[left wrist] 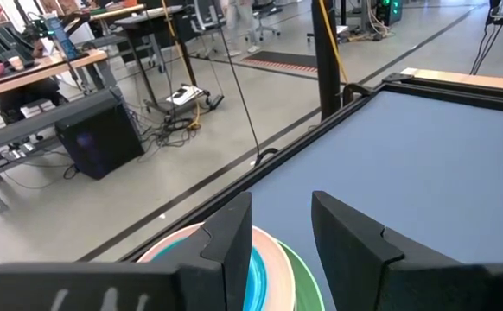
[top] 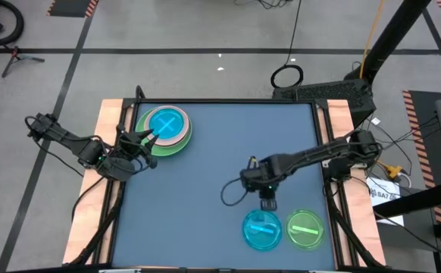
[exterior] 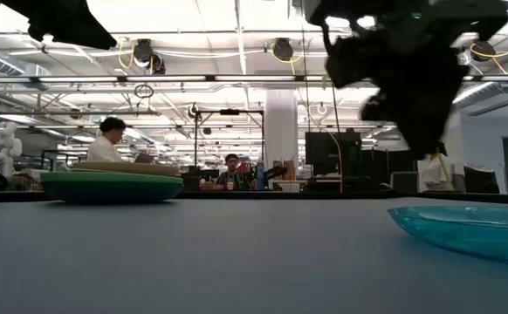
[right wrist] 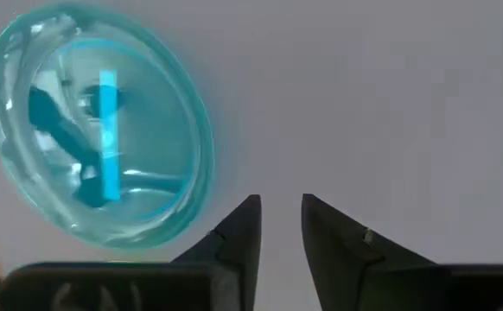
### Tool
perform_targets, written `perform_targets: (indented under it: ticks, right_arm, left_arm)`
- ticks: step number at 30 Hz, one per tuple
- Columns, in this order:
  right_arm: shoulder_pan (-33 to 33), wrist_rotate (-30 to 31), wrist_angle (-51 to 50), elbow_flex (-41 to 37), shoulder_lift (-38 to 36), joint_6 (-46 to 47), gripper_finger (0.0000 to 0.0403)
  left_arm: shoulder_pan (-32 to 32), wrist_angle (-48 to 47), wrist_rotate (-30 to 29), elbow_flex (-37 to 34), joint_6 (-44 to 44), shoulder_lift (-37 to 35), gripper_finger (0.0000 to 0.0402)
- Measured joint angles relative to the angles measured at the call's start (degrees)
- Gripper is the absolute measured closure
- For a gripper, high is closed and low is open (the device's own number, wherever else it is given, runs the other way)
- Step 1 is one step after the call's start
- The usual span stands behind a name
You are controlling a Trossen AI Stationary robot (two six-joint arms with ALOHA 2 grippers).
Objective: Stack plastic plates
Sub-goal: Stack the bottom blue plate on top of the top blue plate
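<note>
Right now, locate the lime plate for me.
In the high view the lime plate lies at the table's near right corner, beside the loose blue plate, just below the right gripper.

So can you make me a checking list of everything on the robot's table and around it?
Surface: blue table top, wooden strips along both sides.
Job's things: stack of plates near the far left corner, a blue plate on top; a loose blue plate and a lime plate side by side near the front right.
Clutter: nothing seen on the table.
End effectors: left end effector at the stack's edge, fingers apart, empty; right end effector just beyond the loose blue plate, fingers slightly apart, empty.
Cables: a dark cable loop by the right arm; a coiled cable on the floor beyond the table.
Surroundings: workshop with desks, people seated far behind.
</note>
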Motion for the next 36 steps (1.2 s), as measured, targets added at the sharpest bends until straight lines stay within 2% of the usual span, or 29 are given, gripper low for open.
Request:
perform_targets:
  ticks: [3,6,11,14,16,24,28,36]
  right_arm:
    - [1.7,-3.2,0.5,-2.2,-0.1,6.3,0.0302]
    - [3.8,-3.2,2.2,-3.6,-0.1,10.3,0.0274]
    - [7.3,4.5,3.4,-3.9,-0.1,10.6,0.0244]
    - [8.7,10.1,5.3,-3.9,-0.1,9.4,0.0241]
    - [9.1,11.6,6.7,-3.9,-0.1,8.8,0.0244]
    - [9.3,9.6,11.5,-3.9,0.1,7.9,0.0251]
    - [10.0,8.4,15.6,-3.9,2.0,6.4,0.0252]
    - [12.0,8.5,17.1,-4.0,7.4,3.0,0.0252]
  left_arm:
    - [0.0,0.0,0.0,0.0,0.1,0.0,0.0272]
    - [0.0,0.0,-0.2,0.0,0.1,0.0,0.0272]
    - [0.0,0.1,-0.2,0.0,0.1,0.0,0.0272]
    - [0.0,0.1,-0.2,0.0,0.1,0.0,0.0272]
    - [0.0,0.1,-0.2,0.0,0.1,0.0,0.0272]
    - [0.0,0.0,-0.2,0.0,0.4,0.0,0.0272]
    - [0.0,0.0,-0.2,0.0,0.4,0.0,0.0272]
    - [0.0,0.0,-0.2,0.0,0.3,0.0,0.0272]
